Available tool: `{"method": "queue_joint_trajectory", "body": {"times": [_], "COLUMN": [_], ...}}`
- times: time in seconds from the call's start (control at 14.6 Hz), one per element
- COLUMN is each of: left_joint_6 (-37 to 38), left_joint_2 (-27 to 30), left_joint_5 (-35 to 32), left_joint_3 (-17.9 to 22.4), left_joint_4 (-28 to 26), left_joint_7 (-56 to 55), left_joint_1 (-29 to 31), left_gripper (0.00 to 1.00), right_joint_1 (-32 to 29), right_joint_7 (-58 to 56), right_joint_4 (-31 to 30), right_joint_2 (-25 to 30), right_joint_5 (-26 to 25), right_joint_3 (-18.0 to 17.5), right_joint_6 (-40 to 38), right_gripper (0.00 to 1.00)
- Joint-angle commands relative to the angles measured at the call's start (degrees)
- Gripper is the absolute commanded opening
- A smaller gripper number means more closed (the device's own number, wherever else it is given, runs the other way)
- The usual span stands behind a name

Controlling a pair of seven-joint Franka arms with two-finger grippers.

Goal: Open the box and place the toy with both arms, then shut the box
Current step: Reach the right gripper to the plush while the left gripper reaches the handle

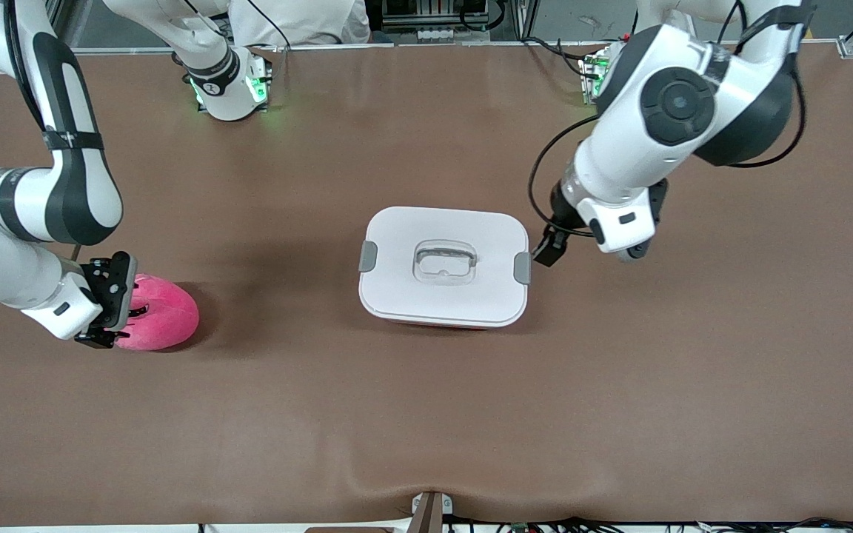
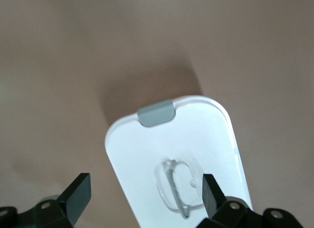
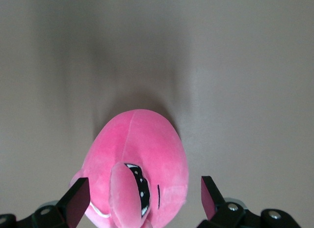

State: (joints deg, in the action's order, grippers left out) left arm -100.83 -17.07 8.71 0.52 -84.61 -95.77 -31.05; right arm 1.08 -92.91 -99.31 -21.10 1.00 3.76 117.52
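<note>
While the box (image 1: 443, 266) sits shut in the middle of the brown table (image 1: 426, 414), its white lid (image 2: 186, 139) seated flat with a grey clip (image 1: 368, 256) at the end toward the right arm and another clip (image 1: 522, 267) at the end toward the left arm, both arms work at separate ends of the scene. A strip of the pink tub shows under the lid's edge nearest the front camera, and the clear handle (image 1: 445, 260) lies in its recess at the lid's centre.

At the left arm's end of the box, the left gripper (image 1: 549, 250) is high above the clip there, its fingers (image 2: 78, 194) spread wide; the left wrist view looks along the lid between them.

Toward the right arm's end of the table, well apart from the box, the pink toy (image 1: 162, 312) rests on the tabletop. Over it, the right gripper (image 1: 104, 300) is low, fingers (image 3: 77, 201) wide and straddling the plush, with bare table visible between just one finger and the toy in the right wrist view. One dark, half-closed eye (image 3: 140, 188) of the toy faces that camera.
</note>
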Motion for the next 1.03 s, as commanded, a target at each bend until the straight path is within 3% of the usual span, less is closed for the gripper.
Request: {"method": "queue_joint_trajectory", "body": {"times": [0.0, 0.89, 0.96], "left_joint_6": [-2.17, -12.98, -13.68], "left_joint_2": [-1.73, -9.38, -9.91], "left_joint_5": [-0.01, -1.41, -1.85], "left_joint_3": [0.44, 0.62, 0.53], "left_joint_4": [0.94, 1.21, 1.21], "left_joint_7": [-4.59, -28.67, -29.73], "left_joint_1": [-2.26, -10.08, -10.26], "left_gripper": [1.0, 1.0, 1.0], "right_joint_1": [-0.64, -2.22, -2.31], "right_joint_7": [-1.22, -1.49, -1.49], "right_joint_4": [-2.82, -6.42, -6.42], "right_joint_2": [0.71, 0.71, 0.71], "right_joint_5": [-0.83, -0.83, -0.83], "right_joint_3": [-0.07, -0.07, -0.07], "right_joint_6": [1.83, 6.23, 6.41], "right_gripper": [1.0, 1.0, 0.94]}}
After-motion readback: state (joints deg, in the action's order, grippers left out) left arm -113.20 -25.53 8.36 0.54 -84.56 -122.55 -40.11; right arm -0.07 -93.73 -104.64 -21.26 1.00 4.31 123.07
